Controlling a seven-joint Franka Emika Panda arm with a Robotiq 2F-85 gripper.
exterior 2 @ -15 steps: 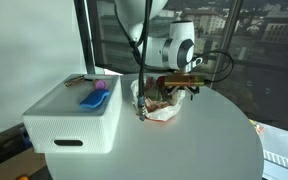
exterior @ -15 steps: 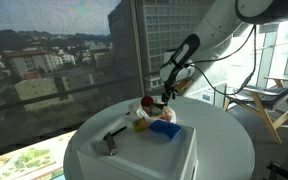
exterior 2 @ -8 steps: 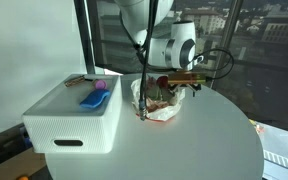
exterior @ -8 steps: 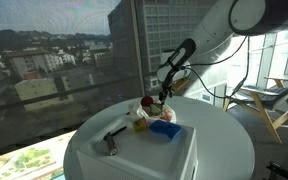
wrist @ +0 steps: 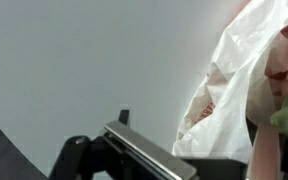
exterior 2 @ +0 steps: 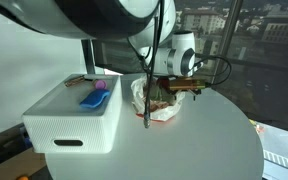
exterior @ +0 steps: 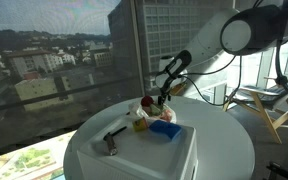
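Observation:
A crumpled white plastic bag (exterior: 144,112) (exterior 2: 158,104) (wrist: 236,88) with red print lies on the round white table (exterior: 224,140) (exterior 2: 184,150), holding red and green items. My gripper (exterior: 165,95) (exterior 2: 172,88) (wrist: 198,160) hangs just above and beside the bag, open, with nothing between its jaws. In the wrist view one dark finger (wrist: 142,152) crosses the bottom of the picture next to the bag's edge. The bag's contents show through its open top.
A white box (exterior: 154,150) (exterior 2: 72,118) stands on the table next to the bag. On its lid lie a blue object (exterior: 165,129) (exterior 2: 90,98) and a black tool (exterior: 111,138). Large windows stand right behind the table. A wooden chair (exterior: 269,105) is off to one side.
The gripper has shifted slightly lower toward the bag, and the arm's upper links have swung further into both exterior views. The jaws stay open; the bag has not moved.

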